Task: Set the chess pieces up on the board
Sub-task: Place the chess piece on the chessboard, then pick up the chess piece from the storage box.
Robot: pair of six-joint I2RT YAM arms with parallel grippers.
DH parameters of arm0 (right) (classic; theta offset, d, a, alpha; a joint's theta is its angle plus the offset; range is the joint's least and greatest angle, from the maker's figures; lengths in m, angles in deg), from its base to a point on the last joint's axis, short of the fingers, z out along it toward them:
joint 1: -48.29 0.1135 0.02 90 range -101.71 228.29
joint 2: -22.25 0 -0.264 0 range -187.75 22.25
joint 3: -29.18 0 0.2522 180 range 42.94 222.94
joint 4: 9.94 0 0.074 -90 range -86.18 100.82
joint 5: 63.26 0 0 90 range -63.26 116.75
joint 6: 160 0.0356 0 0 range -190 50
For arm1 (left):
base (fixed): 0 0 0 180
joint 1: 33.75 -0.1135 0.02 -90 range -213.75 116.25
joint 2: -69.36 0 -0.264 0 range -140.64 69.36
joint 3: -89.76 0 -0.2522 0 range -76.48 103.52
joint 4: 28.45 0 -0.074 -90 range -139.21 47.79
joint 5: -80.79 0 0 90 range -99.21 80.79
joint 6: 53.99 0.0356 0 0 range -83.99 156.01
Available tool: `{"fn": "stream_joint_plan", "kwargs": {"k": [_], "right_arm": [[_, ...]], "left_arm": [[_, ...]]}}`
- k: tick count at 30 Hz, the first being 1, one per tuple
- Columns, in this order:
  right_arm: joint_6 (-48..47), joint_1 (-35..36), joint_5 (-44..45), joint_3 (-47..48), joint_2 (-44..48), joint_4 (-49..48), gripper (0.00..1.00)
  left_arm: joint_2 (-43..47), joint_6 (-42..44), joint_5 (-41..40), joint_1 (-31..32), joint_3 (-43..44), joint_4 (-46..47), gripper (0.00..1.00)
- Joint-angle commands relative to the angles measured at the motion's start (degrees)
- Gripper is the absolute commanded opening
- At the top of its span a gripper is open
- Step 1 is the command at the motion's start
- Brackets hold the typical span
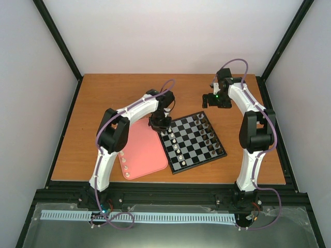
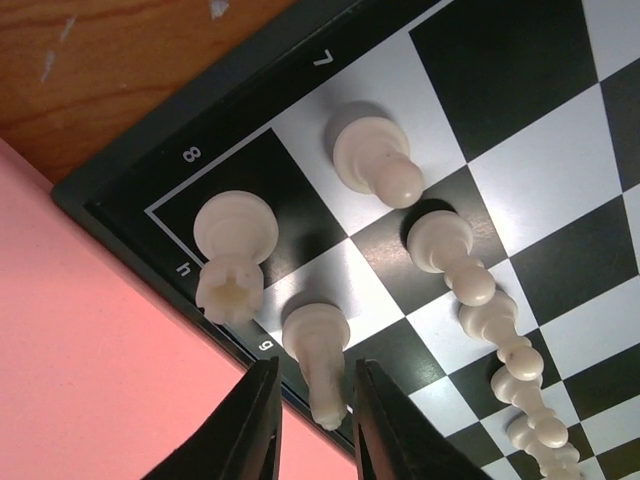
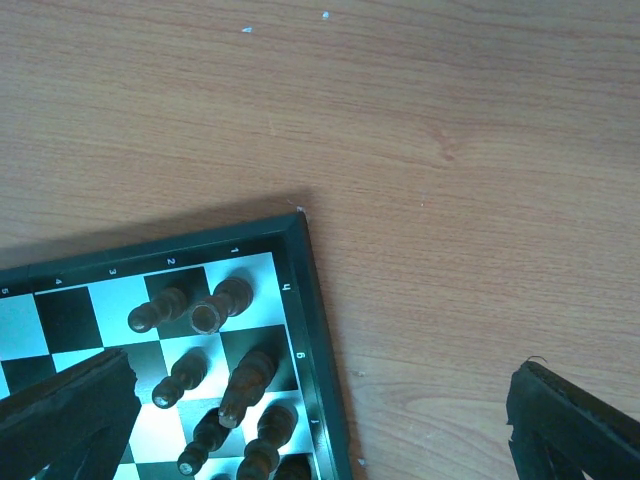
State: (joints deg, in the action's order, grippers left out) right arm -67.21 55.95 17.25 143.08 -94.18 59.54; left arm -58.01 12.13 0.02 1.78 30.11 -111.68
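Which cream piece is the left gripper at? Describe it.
Find the chessboard's far corner beside the pink tray, under the left gripper. A notch-topped rook fills the corner square; the piece stands next along the tray-side edge, slimmer and tapered, between the gripper's fingers.

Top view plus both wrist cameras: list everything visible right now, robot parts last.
brown wooden table: one, under everything
small black-and-silver chessboard: one, table centre
pink rounded rectangular tray: one, beside the chessboard's left side
tiny cream-white chess pieces: many, chessboard's tray-side rows; a few on the tray's left edge
dark brown chess pieces: many, chessboard's right side
left pincer: one, black, fingers flanking a cream piece near the far-left corner
right pincer: one, black, wide open, empty, near the far-right corner
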Motion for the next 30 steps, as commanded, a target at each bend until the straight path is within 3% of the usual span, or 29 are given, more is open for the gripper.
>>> {"fn": "stream_joint_plan", "kwargs": {"k": [1, 6, 15, 17, 20, 26, 30], "right_arm": [[-0.3, -0.5, -0.2, 0.8, -0.5, 0.2, 1.0], [-0.4, -0.5, -0.3, 0.5, -0.3, 0.1, 1.0], [-0.4, -0.5, -0.6, 0.1, 0.1, 0.0, 1.0], [-0.4, -0.5, -0.9, 0.0, 0.1, 0.0, 1.0], [-0.3, -0.5, -0.9, 0.0, 0.2, 0.0, 1.0], [-0.2, -0.5, -1.0, -1.3, 1.0, -0.4, 1.0], [-0.2, -0.5, -1.5, -2.0, 1.1, -0.7, 1.0]], "left_arm": [[-0.3, 0.6, 0.1, 0.3, 0.9, -0.6, 0.24], [2.0, 0.7, 0.1, 0.3, 2.1, -2.3, 0.31], [13.8, 0.2, -2.1, 0.1, 1.3, -7.1, 0.57], [18.1, -0.8, -3.2, -1.0, -2.9, -6.7, 0.62], [25.2, -2.8, -4.8, -4.9, -12.7, -5.0, 0.62], [38.5, -6.1, -3.8, -19.9, -32.6, 1.0, 0.58], [40.4, -5.1, -3.2, -26.3, -38.0, 4.4, 0.57]]}}
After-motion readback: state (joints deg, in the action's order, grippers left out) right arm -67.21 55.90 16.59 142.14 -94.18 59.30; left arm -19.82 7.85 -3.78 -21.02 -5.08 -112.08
